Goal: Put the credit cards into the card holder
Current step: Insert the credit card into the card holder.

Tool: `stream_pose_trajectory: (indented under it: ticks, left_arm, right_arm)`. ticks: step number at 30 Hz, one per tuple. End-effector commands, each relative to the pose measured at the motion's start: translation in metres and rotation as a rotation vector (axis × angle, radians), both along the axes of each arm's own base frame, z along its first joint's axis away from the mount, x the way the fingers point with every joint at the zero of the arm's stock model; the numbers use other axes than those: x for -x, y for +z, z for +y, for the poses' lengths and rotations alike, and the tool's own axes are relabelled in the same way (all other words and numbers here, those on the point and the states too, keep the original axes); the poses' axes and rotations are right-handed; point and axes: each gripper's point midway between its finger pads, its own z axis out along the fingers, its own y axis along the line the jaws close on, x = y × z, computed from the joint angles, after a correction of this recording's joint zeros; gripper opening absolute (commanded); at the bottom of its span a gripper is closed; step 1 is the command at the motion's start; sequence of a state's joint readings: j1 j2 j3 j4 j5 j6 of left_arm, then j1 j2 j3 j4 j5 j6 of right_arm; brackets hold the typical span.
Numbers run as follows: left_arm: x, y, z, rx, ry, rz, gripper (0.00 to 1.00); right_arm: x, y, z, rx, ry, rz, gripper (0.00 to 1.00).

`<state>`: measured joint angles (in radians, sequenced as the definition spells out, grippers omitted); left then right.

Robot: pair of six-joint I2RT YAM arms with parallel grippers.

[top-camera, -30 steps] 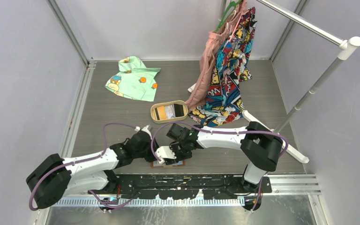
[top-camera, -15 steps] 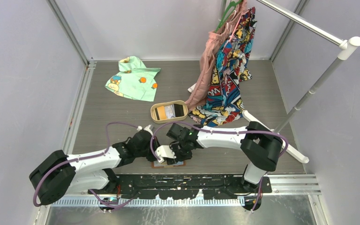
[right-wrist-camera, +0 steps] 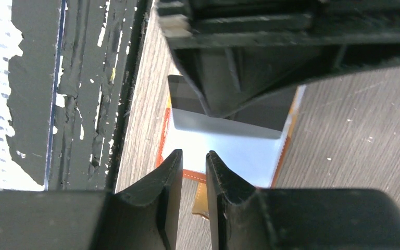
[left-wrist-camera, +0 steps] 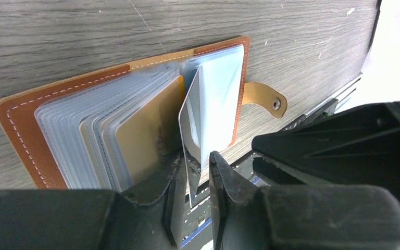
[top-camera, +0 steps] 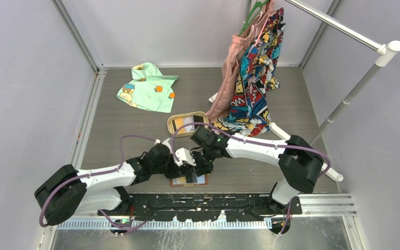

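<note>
The brown leather card holder [top-camera: 191, 181] lies open near the table's front edge. In the left wrist view its clear sleeves [left-wrist-camera: 83, 135] fan out, with a gold-orange card [left-wrist-camera: 146, 135] in one and a light blue card [left-wrist-camera: 219, 99] on the right-hand leaf. My left gripper [left-wrist-camera: 195, 166] is slightly open, with a greyish sleeve page [left-wrist-camera: 190, 130] upright between its jaws; it also shows in the top view [top-camera: 179, 165]. My right gripper [right-wrist-camera: 189, 159] hovers just above the holder's light blue leaf [right-wrist-camera: 224, 151], its jaws a narrow gap apart with nothing between them.
A tan oval tray [top-camera: 173, 123] with more cards [top-camera: 185, 123] sits behind the grippers, partly covered by the right arm. A green garment [top-camera: 148, 87] lies at the back left. Colourful clothes [top-camera: 252, 78] hang from a rack [top-camera: 344, 101] on the right.
My right gripper has lifted. My left gripper has stayed over the holder.
</note>
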<state>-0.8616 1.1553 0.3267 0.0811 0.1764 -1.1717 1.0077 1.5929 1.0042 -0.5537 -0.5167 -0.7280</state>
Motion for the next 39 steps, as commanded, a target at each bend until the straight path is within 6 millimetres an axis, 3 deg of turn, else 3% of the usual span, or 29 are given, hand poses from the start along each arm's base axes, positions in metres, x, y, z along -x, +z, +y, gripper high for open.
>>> stream_pose_trajectory:
  ticks: [1,8,19,23,28,39]
  left_arm:
    - [0.002,-0.007,0.01,-0.057,0.001,0.001,0.27]
    - [0.003,-0.005,0.018,-0.104,-0.001,-0.008,0.39]
    - [0.0,0.001,0.016,-0.089,0.004,-0.024,0.4]
    - [-0.001,0.002,0.02,-0.106,0.007,-0.035,0.4]
    - [0.0,-0.001,0.02,-0.115,-0.001,-0.032,0.4]
    - [0.0,-0.006,0.017,-0.135,-0.024,-0.013,0.37]
  right_arm:
    - [-0.004,0.033,0.014,-0.118,-0.036,0.045,0.29]
    - [-0.005,0.035,0.014,-0.127,-0.05,0.067,0.28]
    - [-0.002,0.047,0.034,-0.214,-0.163,0.221,0.26]
    - [-0.014,0.049,0.034,-0.238,-0.24,0.272,0.25]
    - [-0.045,0.038,0.035,-0.244,-0.443,0.312,0.16]
    - [-0.048,0.005,0.036,-0.136,-0.539,0.407,0.13]
